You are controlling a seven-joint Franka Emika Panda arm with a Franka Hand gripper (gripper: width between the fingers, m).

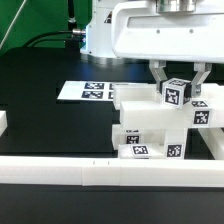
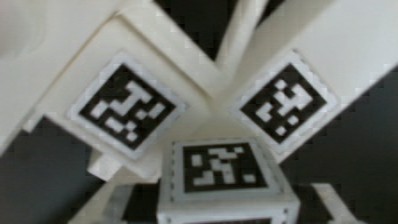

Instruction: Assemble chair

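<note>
Claw [image 1: 178, 86] closed on tagged block [image 1: 176, 97], one finger on each side. Chair stack [image 1: 148, 128] on bench [image 1: 50, 120] directly beneath claw; block-to-stack contact unclear. Coming move probably hinges on vertical alignment

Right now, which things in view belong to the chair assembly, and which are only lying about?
Job: gripper; tagged block it grips; stacked chair parts.
Lying about: marker board; border rail.

Low exterior across table [image 1: 50, 120]; wrist close on shared chair [image 1: 150, 125]
</note>
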